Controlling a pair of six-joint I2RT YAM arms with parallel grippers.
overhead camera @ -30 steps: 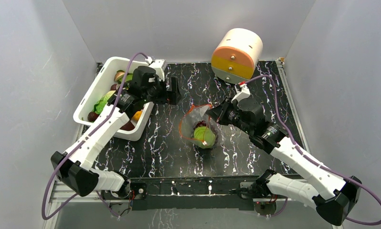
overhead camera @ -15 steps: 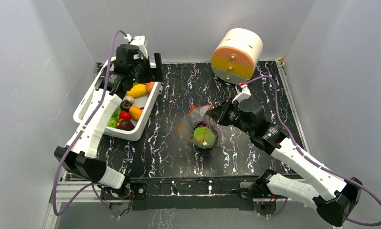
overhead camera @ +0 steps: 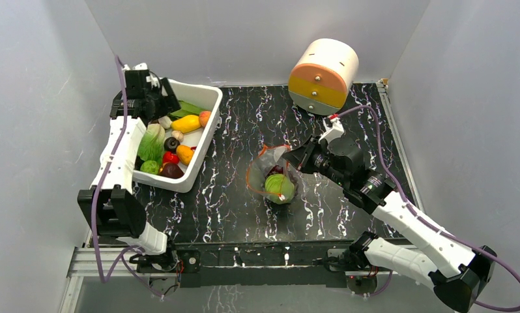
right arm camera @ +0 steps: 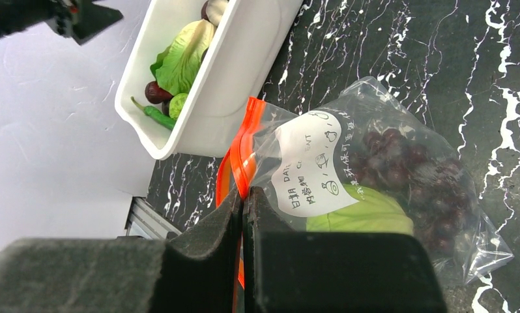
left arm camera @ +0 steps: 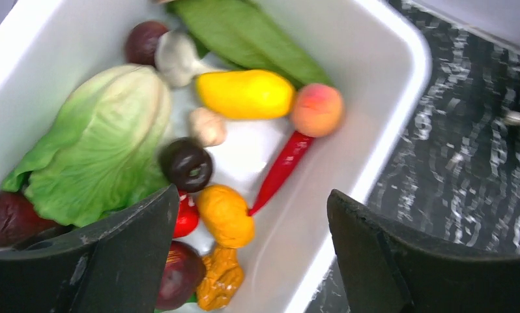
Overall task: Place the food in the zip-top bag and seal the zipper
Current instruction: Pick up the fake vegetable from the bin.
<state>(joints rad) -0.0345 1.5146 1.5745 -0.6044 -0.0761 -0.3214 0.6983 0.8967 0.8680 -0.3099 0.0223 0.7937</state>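
Zip-top bag (right arm camera: pixel 309 163) with grapes (right arm camera: pixel 401 163), cabbage (right arm camera: pixel 368 218), white bin (left arm camera: pixel 381 124) with lettuce (left arm camera: pixel 94 143), yellow fruit (left arm camera: pixel 244 93)

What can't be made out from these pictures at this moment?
- Zipper slider tab: in the right wrist view the shut right gripper covers part of the orange-red zipper strip; too small in the top view.
- Full contents of the clear plastic bag: its white label hides part; only purple grapes and green cabbage show.
- White plastic bin, left wrist view: pale green lettuce leaf and fingers of the open left gripper cover food beneath.
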